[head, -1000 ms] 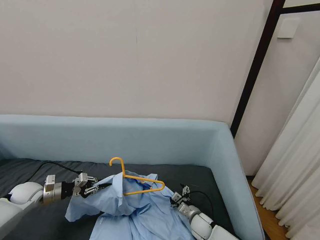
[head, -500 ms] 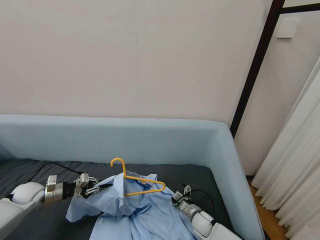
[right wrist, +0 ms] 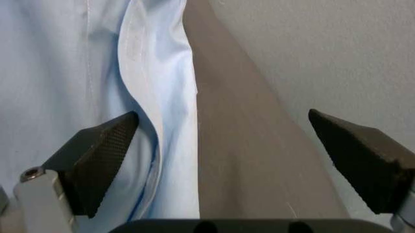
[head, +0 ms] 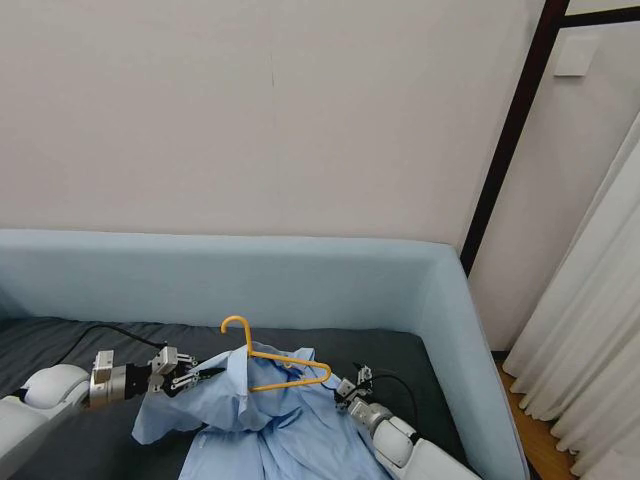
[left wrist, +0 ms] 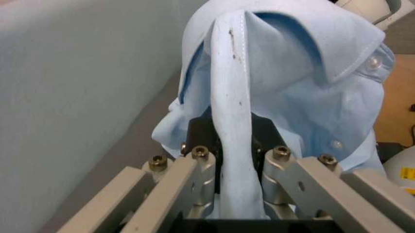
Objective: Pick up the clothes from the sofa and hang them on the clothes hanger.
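Right pincer [head: 346, 387] has edged nearer the shirt [head: 268, 432], gaping wide — left pincer [head: 200, 376] grips its collar.

right gripper [head: 347, 386] — nudged leftward | now closer against the blue shirt [head: 268, 432] edge

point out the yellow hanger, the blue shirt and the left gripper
yellow hanger [head: 290, 360], head view, on its upper bar
blue shirt [left wrist: 311, 43], left wrist view, on the collar
left gripper [head: 203, 374], head view, between its fingertips

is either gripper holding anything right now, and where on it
The left gripper pinches the blue shirt by a strip of its front edge, just below the collar. The right gripper is open and holds nothing.
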You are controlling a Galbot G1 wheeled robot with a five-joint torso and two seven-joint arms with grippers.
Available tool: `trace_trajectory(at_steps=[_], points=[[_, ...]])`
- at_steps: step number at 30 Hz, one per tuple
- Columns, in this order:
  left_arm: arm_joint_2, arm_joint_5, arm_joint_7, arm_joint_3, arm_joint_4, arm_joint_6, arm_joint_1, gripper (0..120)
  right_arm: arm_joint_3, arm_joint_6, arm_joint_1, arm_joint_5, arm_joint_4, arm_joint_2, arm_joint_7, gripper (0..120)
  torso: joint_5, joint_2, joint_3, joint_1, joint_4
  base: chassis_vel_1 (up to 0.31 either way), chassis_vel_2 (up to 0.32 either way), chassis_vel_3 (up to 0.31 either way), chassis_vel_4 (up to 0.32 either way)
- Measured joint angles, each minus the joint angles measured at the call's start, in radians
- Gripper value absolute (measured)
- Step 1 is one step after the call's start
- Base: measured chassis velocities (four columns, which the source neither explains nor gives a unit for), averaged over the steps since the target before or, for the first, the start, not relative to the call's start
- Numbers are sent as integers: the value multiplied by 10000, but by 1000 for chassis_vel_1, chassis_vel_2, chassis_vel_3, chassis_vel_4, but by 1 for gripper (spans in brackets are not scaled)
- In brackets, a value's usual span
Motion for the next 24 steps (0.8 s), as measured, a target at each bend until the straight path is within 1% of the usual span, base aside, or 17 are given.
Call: trace_trajectory(at_steps=[19,22,23,24], points=[[19,27,48,-39,62,-24,119,7,-213,463,539,-833,-1017,829,-70,99,-1,0,0,0,0,0,0,0,0],[46,4,24,-87,60,-22,145,7,-188,486,570,-1005,-1261,995,-83,87,2,0,0,1,0,0,0,0,0],[46,2,21,-90,59,-22,152,7,-184,486,571,-1014,-1275,1002,-85,87,2,0,0,0,0,0,0,0,0],[43,-3,6,-96,51,-20,192,7,-119,488,578,-1124,-1432,1072,-95,80,2,0,0,0,0,0,0,0,0]])
